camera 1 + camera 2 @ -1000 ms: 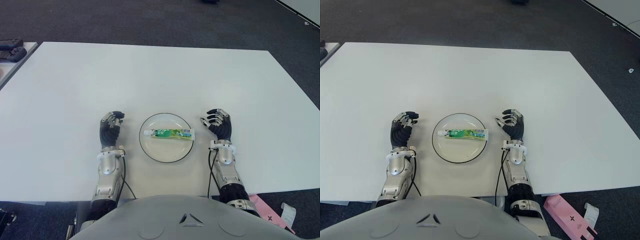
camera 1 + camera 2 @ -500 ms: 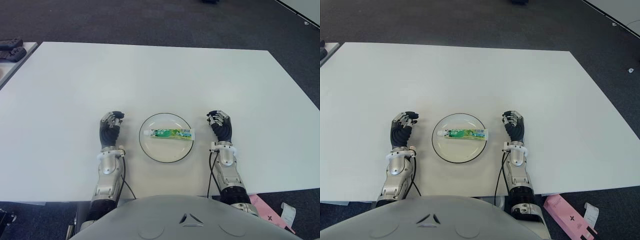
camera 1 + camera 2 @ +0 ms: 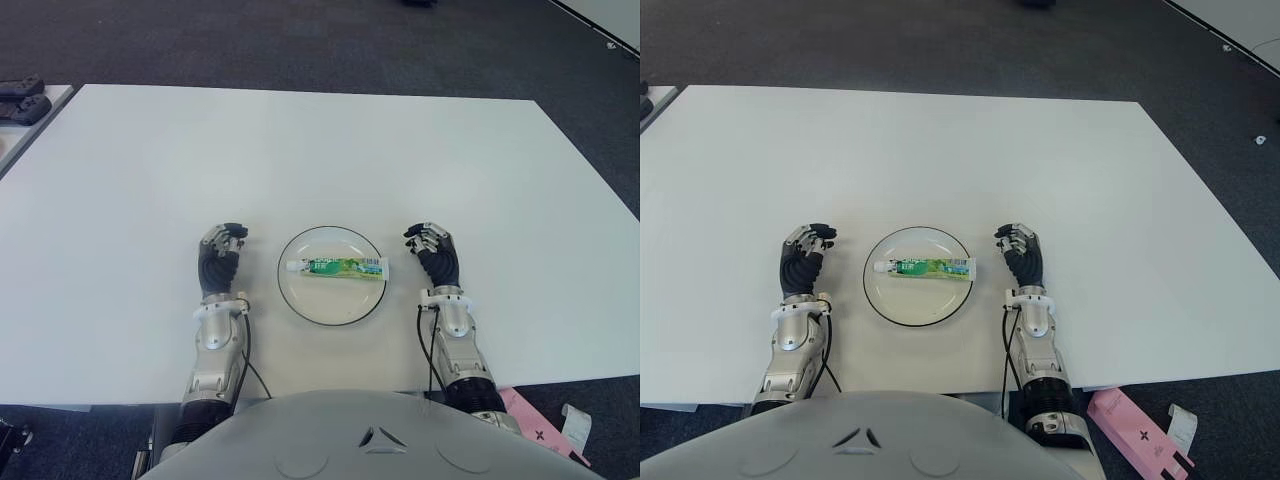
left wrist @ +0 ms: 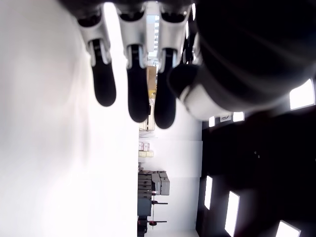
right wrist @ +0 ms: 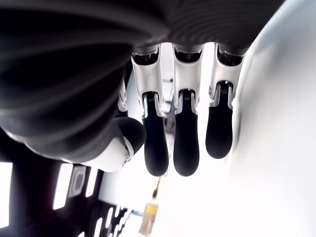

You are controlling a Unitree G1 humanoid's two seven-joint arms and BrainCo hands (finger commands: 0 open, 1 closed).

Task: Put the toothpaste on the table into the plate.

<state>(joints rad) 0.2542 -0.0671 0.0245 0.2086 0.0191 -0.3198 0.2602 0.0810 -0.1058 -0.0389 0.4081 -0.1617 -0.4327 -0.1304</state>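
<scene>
One toothpaste (image 3: 336, 266) lies crosswise in plate (image 3: 306, 304), cap robot's left.

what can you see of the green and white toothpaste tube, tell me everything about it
The green and white toothpaste tube looks like soft plastic, mostly green with white at both ends. It lies flat across the middle of the round white plate with a dark rim, its long axis running left to right. Only the plate touches it; neither hand holds it.

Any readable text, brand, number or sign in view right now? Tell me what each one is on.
toothpaste, lying in the plate: green and white printing, too small to read.
pink box on the floor off the table's right near corner: a dark cross mark, no legible words.
Nothing else carries readable text.
</scene>
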